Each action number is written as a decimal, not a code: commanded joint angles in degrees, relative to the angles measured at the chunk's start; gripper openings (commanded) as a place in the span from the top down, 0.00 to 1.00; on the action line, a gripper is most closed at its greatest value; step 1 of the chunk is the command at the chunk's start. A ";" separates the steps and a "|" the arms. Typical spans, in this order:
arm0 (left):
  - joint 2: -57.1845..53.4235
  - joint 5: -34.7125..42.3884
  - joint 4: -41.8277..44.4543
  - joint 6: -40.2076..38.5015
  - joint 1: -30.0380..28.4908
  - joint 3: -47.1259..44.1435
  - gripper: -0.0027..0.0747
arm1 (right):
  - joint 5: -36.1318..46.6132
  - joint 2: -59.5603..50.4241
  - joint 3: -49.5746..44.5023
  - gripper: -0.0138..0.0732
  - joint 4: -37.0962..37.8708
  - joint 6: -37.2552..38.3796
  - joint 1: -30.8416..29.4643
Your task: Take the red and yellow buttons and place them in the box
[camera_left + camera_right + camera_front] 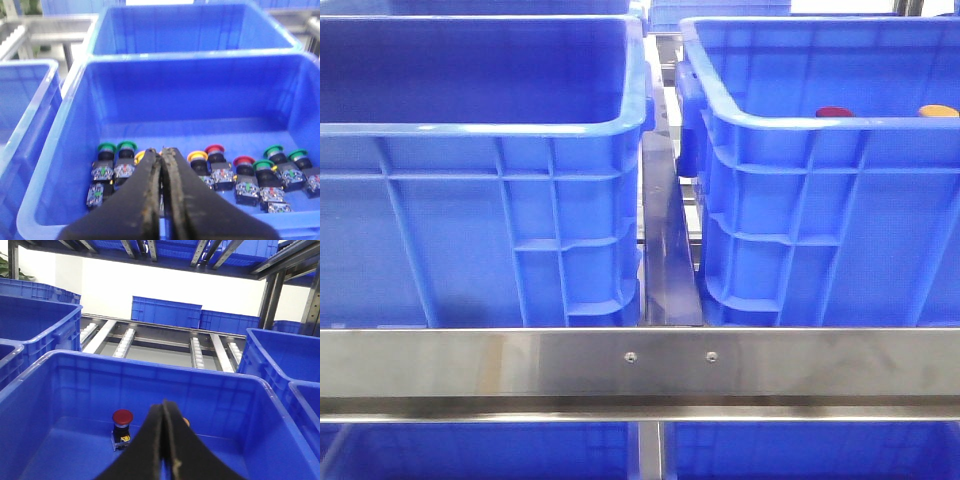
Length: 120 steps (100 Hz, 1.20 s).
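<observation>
Since the left crate (480, 200) in the front view hides its contents behind its near wall, we read it from the left wrist view: a row of buttons — green, yellow (197, 158) and red (214, 150) caps on black bodies — lies along its floor. The left tool (162, 165) hangs above that row with its fingers pressed together and nothing between them; a yellow cap peeks out just beside the tips, and the red ones sit a little further along the row.

Moving right, the box (820, 200) shows a red cap (834, 112) and a yellow-orange cap (938, 111) just over its rim. From the right wrist, the red button (122, 424) stands upright on the box floor, a sliver of orange (185, 422) shows beside the right tool (163, 415), which is likewise closed and empty.

We judge the left arm the nearer one for any further pick — straight down and ahead of its tips.
</observation>
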<state>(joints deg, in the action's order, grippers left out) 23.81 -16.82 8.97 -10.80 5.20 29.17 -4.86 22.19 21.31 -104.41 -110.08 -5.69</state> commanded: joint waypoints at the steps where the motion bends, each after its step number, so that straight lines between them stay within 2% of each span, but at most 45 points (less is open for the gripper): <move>1: -2.50 8.48 0.59 -0.54 -0.12 -2.01 0.99 | -1.82 0.22 1.57 0.92 -5.50 -0.38 0.01; 31: -13.71 21.28 0.56 -0.54 -4.96 -17.56 0.99 | -1.82 0.22 1.57 0.92 -5.50 -0.38 0.01; 79: -21.49 28.39 0.56 -0.54 -6.78 -31.76 0.99 | -1.82 0.22 1.57 0.92 -5.50 -0.38 0.01; 84: -22.40 26.14 0.56 -0.54 -6.78 -31.66 0.99 | -1.82 0.22 1.57 0.92 -5.50 -0.38 0.01; 120: -25.55 24.96 0.56 -0.54 -6.78 -31.66 0.99 | -1.82 0.22 1.57 0.92 -5.50 -0.38 0.01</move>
<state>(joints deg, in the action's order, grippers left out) -0.23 4.94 9.55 -10.80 -1.48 0.21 -4.99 22.19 21.31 -104.41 -110.08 -5.69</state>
